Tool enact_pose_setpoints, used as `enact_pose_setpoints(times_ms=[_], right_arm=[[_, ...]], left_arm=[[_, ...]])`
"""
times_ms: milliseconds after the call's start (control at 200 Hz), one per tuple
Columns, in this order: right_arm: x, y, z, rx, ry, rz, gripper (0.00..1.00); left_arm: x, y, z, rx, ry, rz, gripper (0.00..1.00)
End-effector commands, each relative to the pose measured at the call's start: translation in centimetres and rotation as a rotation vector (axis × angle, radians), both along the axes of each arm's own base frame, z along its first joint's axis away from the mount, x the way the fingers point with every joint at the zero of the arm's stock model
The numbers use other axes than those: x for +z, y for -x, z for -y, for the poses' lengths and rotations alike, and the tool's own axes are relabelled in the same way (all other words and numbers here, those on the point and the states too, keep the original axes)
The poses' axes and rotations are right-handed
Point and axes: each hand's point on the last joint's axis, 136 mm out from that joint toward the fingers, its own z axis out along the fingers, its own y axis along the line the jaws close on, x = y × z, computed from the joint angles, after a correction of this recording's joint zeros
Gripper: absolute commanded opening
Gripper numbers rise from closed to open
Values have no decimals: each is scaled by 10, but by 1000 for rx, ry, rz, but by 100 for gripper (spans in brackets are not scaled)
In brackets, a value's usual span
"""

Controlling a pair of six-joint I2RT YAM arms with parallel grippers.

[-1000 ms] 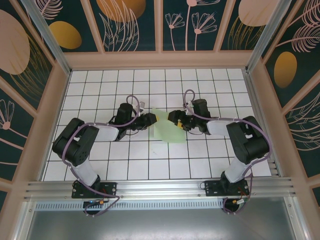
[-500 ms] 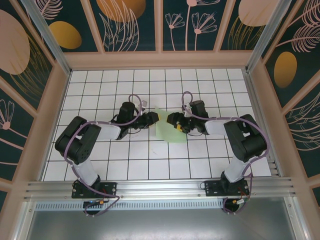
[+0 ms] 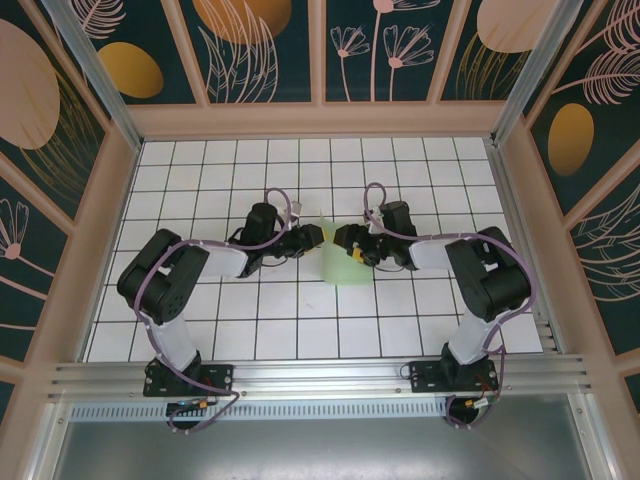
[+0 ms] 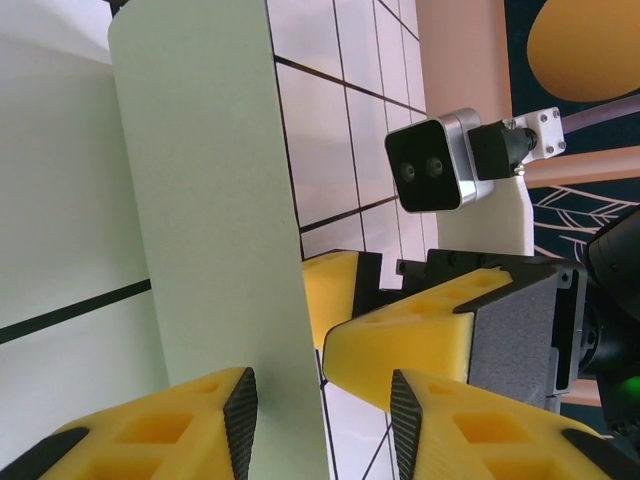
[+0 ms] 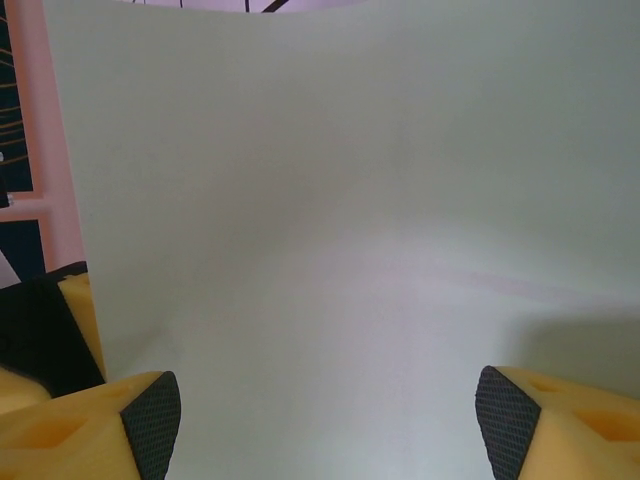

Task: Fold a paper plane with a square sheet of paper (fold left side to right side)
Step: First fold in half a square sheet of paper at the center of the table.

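Walls [image 3: 260, 50]: dark teal panels w/ leaf & flower print, pale wood frame, on three sides. Worktop [image 3: 300, 320]: white, black grid lines. L arm [image 3: 165, 285] & R arm [image 3: 490, 275]: both bent inward, wrists meeting near the worktop's centre.

Square sheet of paper [image 3: 345, 270] [image 4: 200, 200] [image 5: 350, 200]: pale green, plain, at centre btwn the two wrists. Near part lies flat on the grid, another part stands up as a flap.

L hand [image 3: 318, 237] [image 4: 320, 410]: at the sheet's left edge, fingers apart w/ the raised flap running btwn them. Flap lies against one black pad [image 4: 240, 410], visible gap to the other, so not clamped.

R hand [image 3: 343, 243] [image 5: 320, 410]: at the sheet from the right, just beside L hand, fingers spread wide, gripping nothing. Paper curves up in front of it, across the whole gap.

In L wrist view, R hand's yellow fingers [image 4: 420, 345] sit just behind the flap, w/ the R wrist camera [image 4: 435, 170] above them.
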Motion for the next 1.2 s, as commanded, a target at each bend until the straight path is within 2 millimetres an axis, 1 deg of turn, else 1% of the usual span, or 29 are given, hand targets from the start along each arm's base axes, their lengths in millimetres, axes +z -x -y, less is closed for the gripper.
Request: enact_pose_setpoints(times_ms=[0,200,500,586,726,871,971,1191], right_arm=[[-1,1,1,-1,-31,-6,81],[8,-2,2,-1,-64,10,80],[12,-7,8,-22,-82,15,79],[18,-10,10,-29,-90,33,79],[35,-15,12,-30,-117,75,78],[44,-16,7,-9,-143,87,73],[46,-19,3,1,-158,84,69],[47,-29,-11,23,-157,85,64]], left_arm=[[6,-4,8,-15,24,18,43],[4,-4,13,-22,30,12,42],[-1,-5,17,-26,29,3,42],[-3,-5,18,-26,27,-2,41],[-4,-5,19,-26,25,-5,41],[-5,-5,20,-29,24,-4,41],[-5,-6,21,-29,24,-6,41],[-5,-4,24,-37,24,-7,41]])
